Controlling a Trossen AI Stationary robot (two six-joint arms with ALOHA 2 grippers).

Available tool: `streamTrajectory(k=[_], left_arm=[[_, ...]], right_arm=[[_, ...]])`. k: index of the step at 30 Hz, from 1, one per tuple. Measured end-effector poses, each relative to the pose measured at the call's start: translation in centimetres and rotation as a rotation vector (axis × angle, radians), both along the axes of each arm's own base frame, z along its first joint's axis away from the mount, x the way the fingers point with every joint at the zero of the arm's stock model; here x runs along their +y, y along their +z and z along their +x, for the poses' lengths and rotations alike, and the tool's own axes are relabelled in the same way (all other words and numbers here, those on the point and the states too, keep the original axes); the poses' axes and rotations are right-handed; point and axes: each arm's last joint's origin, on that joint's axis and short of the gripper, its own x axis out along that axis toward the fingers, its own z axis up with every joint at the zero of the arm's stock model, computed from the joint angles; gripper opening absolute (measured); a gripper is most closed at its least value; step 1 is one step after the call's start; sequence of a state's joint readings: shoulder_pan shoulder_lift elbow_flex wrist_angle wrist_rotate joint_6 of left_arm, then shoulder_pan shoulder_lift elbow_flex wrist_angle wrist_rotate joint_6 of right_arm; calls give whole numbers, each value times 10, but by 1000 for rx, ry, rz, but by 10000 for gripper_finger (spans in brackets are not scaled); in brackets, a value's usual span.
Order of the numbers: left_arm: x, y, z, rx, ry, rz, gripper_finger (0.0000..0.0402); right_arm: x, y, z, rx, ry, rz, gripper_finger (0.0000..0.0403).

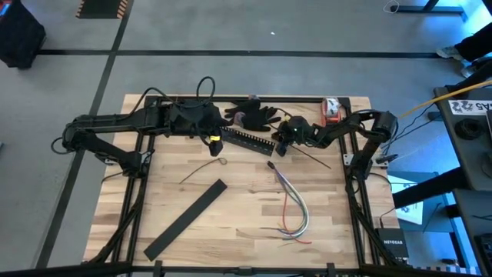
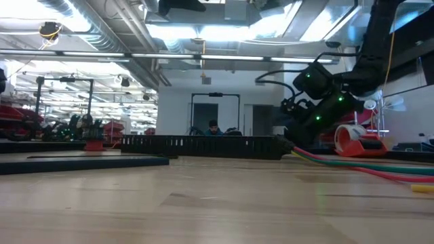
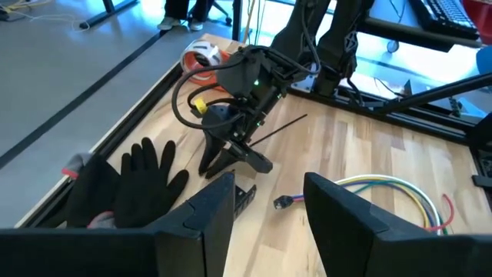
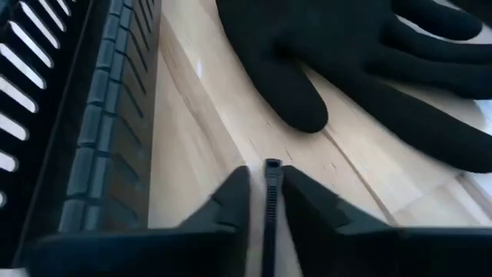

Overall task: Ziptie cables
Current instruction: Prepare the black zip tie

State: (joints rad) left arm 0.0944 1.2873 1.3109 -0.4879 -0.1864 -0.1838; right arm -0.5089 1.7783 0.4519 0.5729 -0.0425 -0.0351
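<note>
Here the ziptie [image 4: 272,201] sits between the right hand's [image 4: 265,206] fingers

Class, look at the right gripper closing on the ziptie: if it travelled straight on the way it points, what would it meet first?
Probably the black glove. The right gripper, closing on the ziptie, points across bare wood toward it; the slotted bar lies to one side.

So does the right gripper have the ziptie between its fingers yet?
Yes, in the right wrist view the ziptie stands between the right gripper's two fingers, which are closing on it from both sides beside the black glove.
</note>
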Motion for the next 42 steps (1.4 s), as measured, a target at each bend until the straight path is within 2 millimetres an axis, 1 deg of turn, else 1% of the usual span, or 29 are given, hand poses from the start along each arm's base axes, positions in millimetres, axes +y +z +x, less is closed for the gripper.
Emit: streamTrajectory(k=[2,3,6,8,12,13,16,19,23,26,28,30,32,35,37,39,42], left_arm=[[0,0,0,1,0,-1,150],[0,0,0,1,0,-1,150],[0,0,0,1,1,-3,150],[0,0,0,1,1,-3,150],[0,0,0,1,0,0,150],[0,0,0,0,0,0,150],[0,0,0,0,-2,4,150],[1,1,0,-5,-2,14,150],[6,1,0,-6,29,18,150],[11,-1,1,-11,98,47,150],[15,-8,5,-35,141,66,150],[20,-14,10,-99,164,70,150],[24,-21,16,-178,186,56,150],[33,-29,25,-290,222,33,150],[39,-31,32,-363,240,27,150],[43,-33,40,-424,249,26,150],[46,-35,52,-502,242,30,150]], right_arm=[[0,-1,0,3,-3,-5,21],[0,-1,0,3,-3,-6,12],[0,0,0,2,-12,-12,13],[-1,4,0,5,-19,-18,9],[-2,24,-1,3,-62,-24,4],[-4,32,1,5,-78,-37,3],[-10,70,10,-43,-85,-98,0],[-13,105,15,-55,-68,-117,0],[-18,171,26,-161,-68,-170,0],[-19,214,34,-216,-55,-188,0],[-18,246,39,-284,-42,-216,0],[-16,278,42,-370,-34,-252,0],[-12,303,45,-449,-23,-268,0],[-5,331,47,-545,-9,-278,0],[3,345,49,-617,4,-280,0],[10,353,52,-681,18,-262,0],[22,356,57,-741,51,-230,0]])
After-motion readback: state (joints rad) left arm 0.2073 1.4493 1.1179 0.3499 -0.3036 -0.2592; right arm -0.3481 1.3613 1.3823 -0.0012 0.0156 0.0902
